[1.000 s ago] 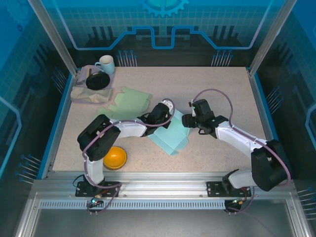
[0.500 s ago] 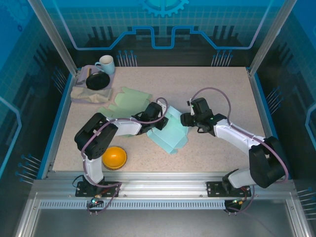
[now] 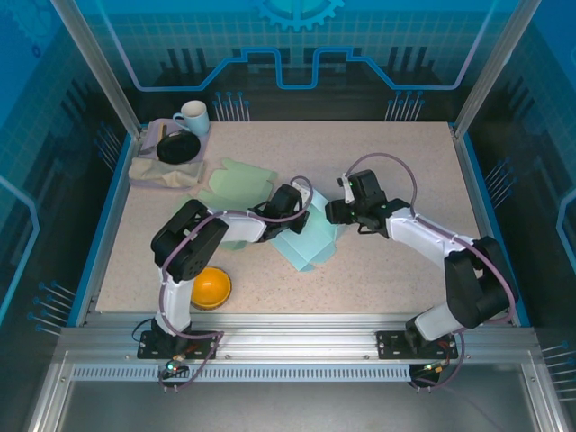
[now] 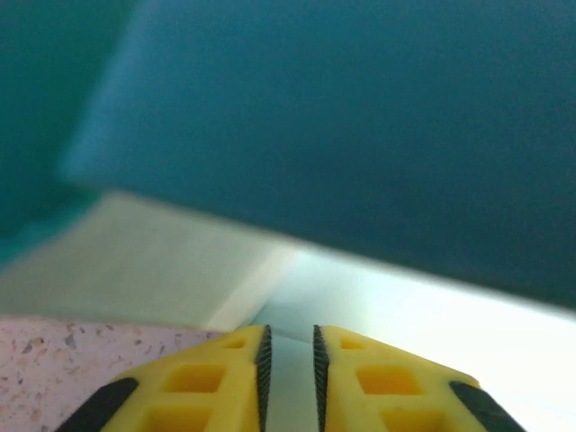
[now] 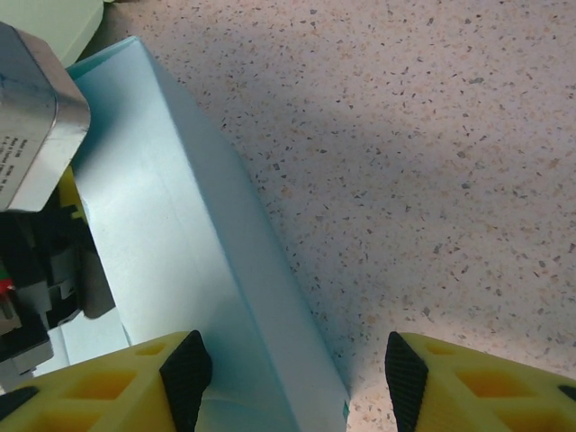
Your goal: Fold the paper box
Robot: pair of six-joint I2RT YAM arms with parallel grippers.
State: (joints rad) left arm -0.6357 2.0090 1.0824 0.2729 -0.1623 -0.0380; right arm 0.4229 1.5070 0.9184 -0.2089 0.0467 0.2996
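The paper box is pale blue and partly folded, lying mid-table between the two arms. My left gripper is at the box's left upper side, pushed in among its panels. In the left wrist view its jaws leave a narrow slit with pale paper showing in it, under a dark teal panel. Whether the paper is pinched is unclear. My right gripper is open. It straddles the box's right wall, one finger over the box and the other over bare table.
A flat green paper sheet lies left of the box. An orange bowl sits near the front left. At the back left corner a white mug and a black dish rest by a beige cloth.
The left jaws widened a little, then narrowed again, shifting within the box. The box has turned and drawn together toward the left. The right gripper moved slightly up and left, still open.
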